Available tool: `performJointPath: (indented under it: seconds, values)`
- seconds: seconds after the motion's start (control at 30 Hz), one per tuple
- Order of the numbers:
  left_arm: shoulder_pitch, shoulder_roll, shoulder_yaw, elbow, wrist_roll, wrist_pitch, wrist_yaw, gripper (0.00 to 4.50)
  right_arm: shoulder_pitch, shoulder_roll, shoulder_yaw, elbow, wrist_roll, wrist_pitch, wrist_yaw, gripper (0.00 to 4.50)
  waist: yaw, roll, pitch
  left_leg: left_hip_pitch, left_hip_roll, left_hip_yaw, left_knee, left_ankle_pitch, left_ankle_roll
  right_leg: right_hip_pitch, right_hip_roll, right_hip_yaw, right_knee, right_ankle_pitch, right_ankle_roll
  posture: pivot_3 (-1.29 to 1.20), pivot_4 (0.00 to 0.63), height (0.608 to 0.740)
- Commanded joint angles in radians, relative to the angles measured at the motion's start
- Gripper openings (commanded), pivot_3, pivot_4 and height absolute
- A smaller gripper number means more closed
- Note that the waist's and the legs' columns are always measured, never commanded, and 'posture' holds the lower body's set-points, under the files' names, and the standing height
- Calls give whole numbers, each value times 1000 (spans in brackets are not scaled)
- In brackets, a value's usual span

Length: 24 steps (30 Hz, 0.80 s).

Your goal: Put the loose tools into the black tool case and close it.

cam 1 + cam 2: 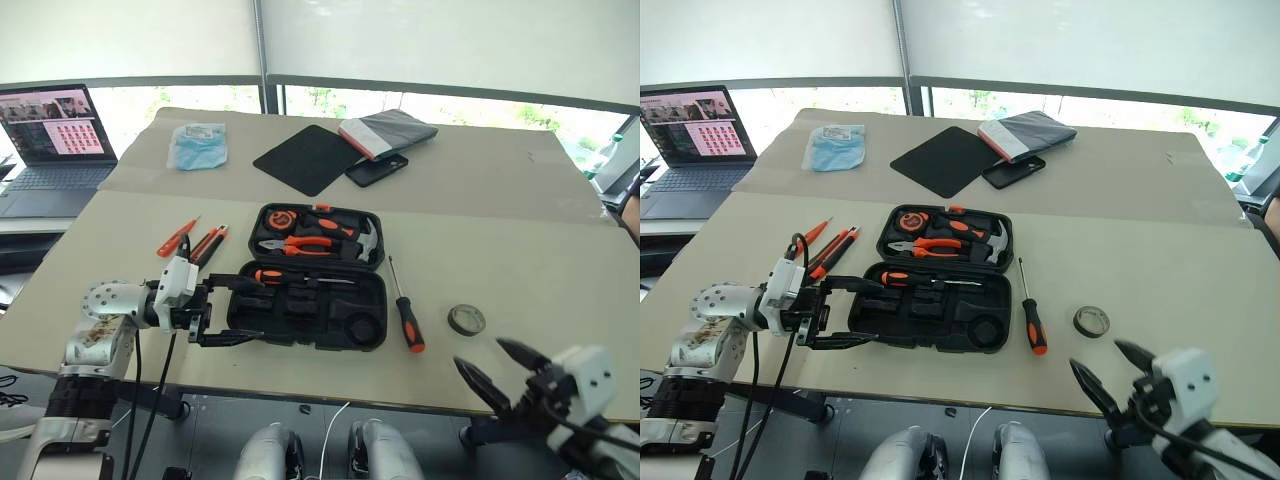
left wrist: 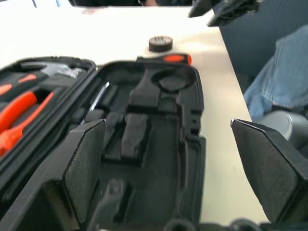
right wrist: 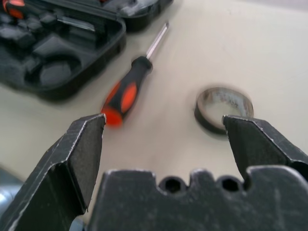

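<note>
Beige table, far-side laptop, black mat, phone

The tool case lies open in the middle of the table, with a hammer and pliers in its far half and one screwdriver in its near half. Just right of the case lies another screwdriver, and further right the tape roll; left of the case lie a third screwdriver and the utility knife side by side. Behind the case lies a flat mat, and a laptop stands off the table's far left.
</note>
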Motion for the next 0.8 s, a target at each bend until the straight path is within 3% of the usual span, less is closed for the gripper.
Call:
performJointPath:
  seconds: [0.03, 0.1, 0.2, 0.4, 0.5, 0.73, 0.8]
  values:
    - [4, -2, 19, -40, -24, 0, 15, 4436, -134, -52, 43, -47, 109, 217, -121, 4500, 3, 0, 0, 0, 0, 0, -1, 0, 0, -1, 0, 0, 0, 0, 0, 0, 150, 740]
    - [14, -2, 19, -49, -20, -8, 25, 4436, -248, -107, 123, -38, 105, 360, -169, 4500, 8, 0, 0, -1, 0, 0, -2, 1, 0, -1, 1, -1, 1, 1, 1, 0, 150, 740]
    - [32, -5, 31, -78, -22, -17, 52, 4436, -397, -93, 203, 2, 147, 551, -258, 4500, 6, 0, 0, -3, 0, 0, -2, 2, 4, -3, 1, -2, 0, 1, 1, 0, 150, 740]
    - [59, 3, 38, -146, -49, 23, 89, 4436, -471, -9, 240, 28, 155, 734, -329, 4500, 8, 0, 0, -9, -1, 0, -1, 4, 9, -7, 1, -3, -1, 2, 2, 0, 150, 740]
    - [75, 17, 33, -191, -69, 64, 90, 4500, -475, 35, 259, 54, 97, 784, -380, 3813, 5, 0, 0, -8, -1, 1, -1, 4, 10, -6, 1, -2, -1, 2, 4, 0, 150, 740]
    - [61, 11, 32, -203, -76, 75, 107, 4500, -475, 172, 233, 63, -10, 709, -452, 1381, 0, -1, -1, -5, 0, 0, -1, 2, -2, -5, 4, 0, 1, 2, 4, 0, 150, 740]
    - [60, 9, 31, -204, -79, 75, 109, 4500, -464, 203, 219, 42, -38, 697, -469, 1051, -1, -1, -1, -6, 0, 0, -1, 2, -2, -5, 4, 0, 2, 2, 5, 0, 150, 740]
